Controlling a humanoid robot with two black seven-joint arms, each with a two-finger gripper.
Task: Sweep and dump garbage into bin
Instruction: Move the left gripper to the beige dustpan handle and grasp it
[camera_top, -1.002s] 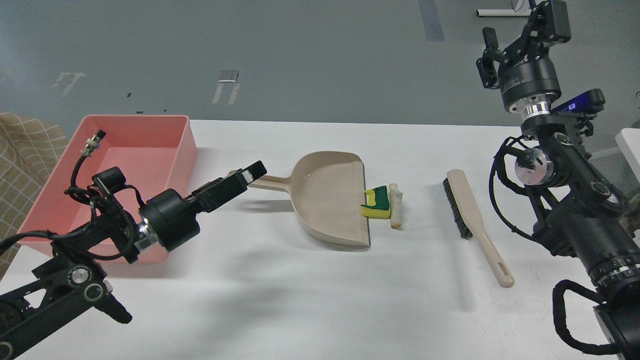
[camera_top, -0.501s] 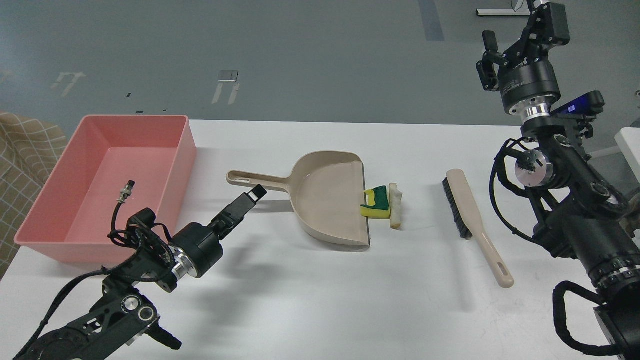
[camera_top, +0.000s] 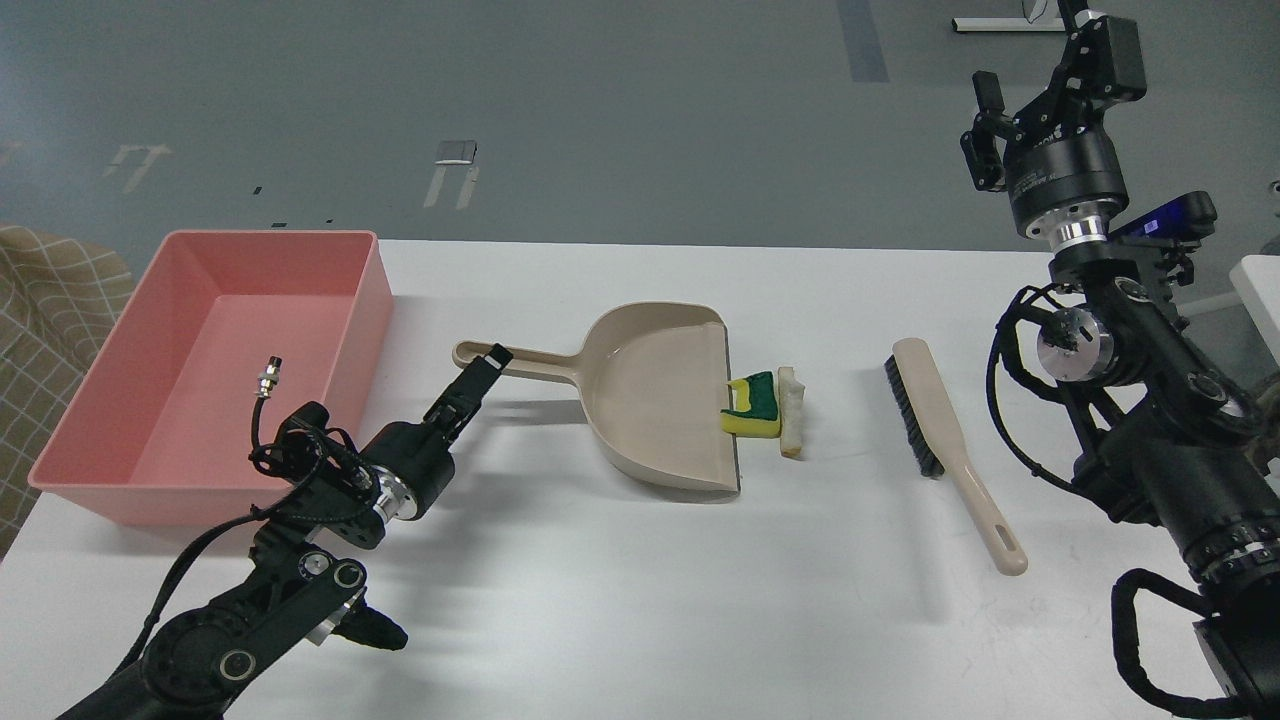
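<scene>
The garbage lies at the dustpan's open right edge: a yellow sponge piece with a dark green layer rests on the lip, and a whitish-beige strip lies on the table just right of it. The pink bin stands at the far left and looks empty. My left gripper reaches low over the table, its tip at the end of the dustpan's handle. It is seen edge-on, so its fingers cannot be told apart. My right gripper is raised high at the far right, open and empty.
The beige dustpan lies mid-table with its handle pointing left. A beige brush with black bristles lies right of the scraps, handle towards the front. A checked cloth lies beyond the table's left edge.
My left arm has dropped towards the table and swung in, and its gripper tip now sits at the dustpan handle's end. The right gripper has shifted slightly right. Dustpan, scraps and brush have not moved.
</scene>
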